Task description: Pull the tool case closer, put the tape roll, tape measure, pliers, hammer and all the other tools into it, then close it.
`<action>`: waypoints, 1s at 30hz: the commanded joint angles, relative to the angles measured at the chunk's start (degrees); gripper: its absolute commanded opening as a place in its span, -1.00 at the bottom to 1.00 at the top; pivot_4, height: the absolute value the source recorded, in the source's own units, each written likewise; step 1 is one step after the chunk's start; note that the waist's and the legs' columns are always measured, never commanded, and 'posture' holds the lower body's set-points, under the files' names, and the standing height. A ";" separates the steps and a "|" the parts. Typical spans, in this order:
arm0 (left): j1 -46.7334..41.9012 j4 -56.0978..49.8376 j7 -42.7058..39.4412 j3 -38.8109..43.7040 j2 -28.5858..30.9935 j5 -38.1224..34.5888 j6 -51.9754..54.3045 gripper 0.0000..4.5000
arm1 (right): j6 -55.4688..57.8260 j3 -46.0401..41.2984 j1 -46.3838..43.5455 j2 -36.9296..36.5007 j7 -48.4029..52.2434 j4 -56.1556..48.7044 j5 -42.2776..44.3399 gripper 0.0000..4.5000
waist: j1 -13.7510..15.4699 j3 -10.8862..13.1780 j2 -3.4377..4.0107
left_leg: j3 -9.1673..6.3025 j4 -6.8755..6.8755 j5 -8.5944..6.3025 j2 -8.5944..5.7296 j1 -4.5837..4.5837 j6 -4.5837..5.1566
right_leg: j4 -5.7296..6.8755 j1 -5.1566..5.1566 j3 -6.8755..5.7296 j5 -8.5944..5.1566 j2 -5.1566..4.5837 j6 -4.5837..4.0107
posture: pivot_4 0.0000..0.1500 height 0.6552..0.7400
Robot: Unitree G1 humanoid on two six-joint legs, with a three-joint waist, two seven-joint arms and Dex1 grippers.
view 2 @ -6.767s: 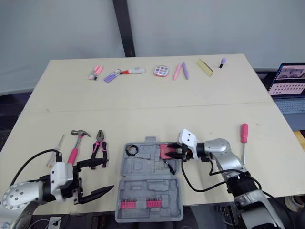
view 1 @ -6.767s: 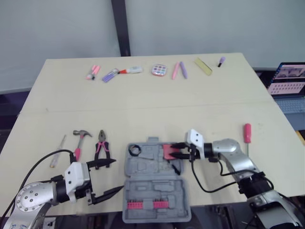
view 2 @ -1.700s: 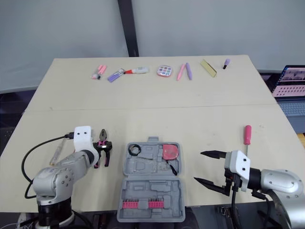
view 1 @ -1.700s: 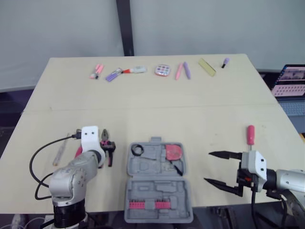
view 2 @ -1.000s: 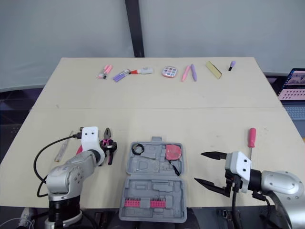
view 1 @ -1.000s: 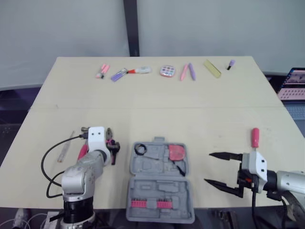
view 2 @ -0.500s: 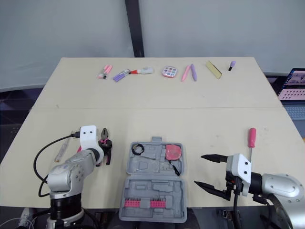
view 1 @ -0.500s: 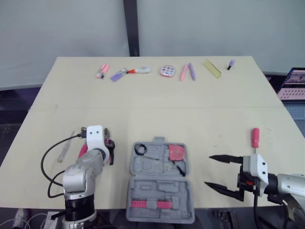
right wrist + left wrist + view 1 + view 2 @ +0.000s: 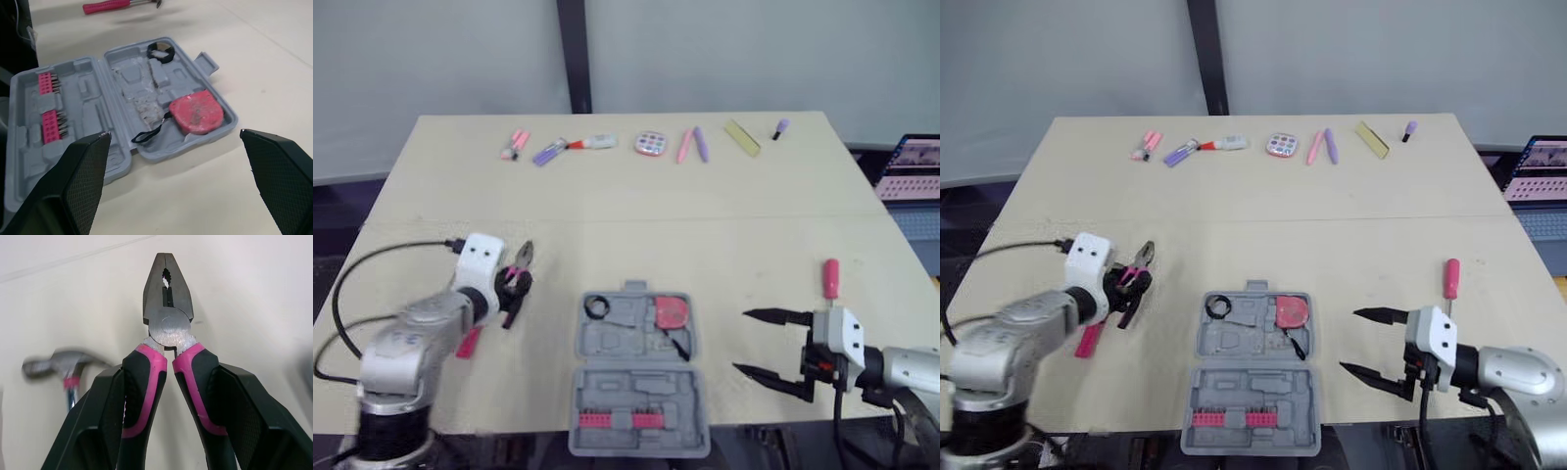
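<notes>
The grey tool case [image 9: 639, 392] lies open at the table's front edge. A pink tape measure [image 9: 670, 313] and a black tape roll [image 9: 597, 307] sit in its far half, and pink bit holders [image 9: 612, 421] in its near half. To the left of the case my left gripper [image 9: 509, 291] is shut on the pink-and-black handles of the pliers [image 9: 167, 323], which hang above the table with their nose pointing away. The pink-handled hammer [image 9: 1089, 340] lies on the table below that arm. Right of the case my right gripper [image 9: 773, 343] stands open with nothing between its fingers. A pink screwdriver [image 9: 828, 277] lies beyond it.
A row of pens, markers and a small round palette [image 9: 650, 144] lies along the far edge of the table. A laptop [image 9: 911, 166] stands off the table's right side. Bare tabletop stretches between that row and the case.
My left gripper has closed on the pliers' handles and lifted them off the table, after moving forward to them. The right arm has risen away from the case and opened its gripper. The camera has shifted a little.
</notes>
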 commanded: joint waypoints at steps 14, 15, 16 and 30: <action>-3.19 -1.03 -40.57 -9.93 19.58 -4.41 -32.06 0.03 | 2.28 2.61 -4.55 -0.58 -0.86 -2.33 0.48 1.00 | -0.62 0.06 0.11 | 0.01 -0.05 0.00 0.00 -0.12 0.11 | -0.06 -0.05 -0.01 0.00 0.00 0.00 | 1.00 1.00; -3.57 -1.06 -41.49 -10.28 19.81 -4.55 -32.61 0.03 | 2.58 2.76 -4.65 -0.50 -1.04 -2.67 0.34 1.00 | -0.65 0.07 0.11 | 0.01 -0.05 -0.01 0.00 -0.13 0.12 | -0.05 -0.06 -0.01 0.00 0.00 0.00 | 1.00 1.00; -3.99 -1.10 -42.66 -10.80 19.98 -4.66 -33.49 0.03 | 3.00 3.02 -4.78 -0.42 -1.27 -3.23 0.30 1.00 | -0.72 0.07 0.11 | 0.01 -0.04 0.00 0.00 -0.14 0.13 | -0.05 -0.06 -0.01 0.00 0.01 0.00 | 1.00 1.00; -12.83 0.19 -45.48 -21.80 17.09 -0.87 -32.14 0.03 | 25.49 12.04 -14.16 -7.51 -9.39 -20.46 2.80 1.00 | -0.64 0.10 0.18 | -0.07 0.14 0.02 0.00 -0.55 0.21 | 0.15 -0.43 -0.02 0.01 0.03 0.02 | 1.00 1.00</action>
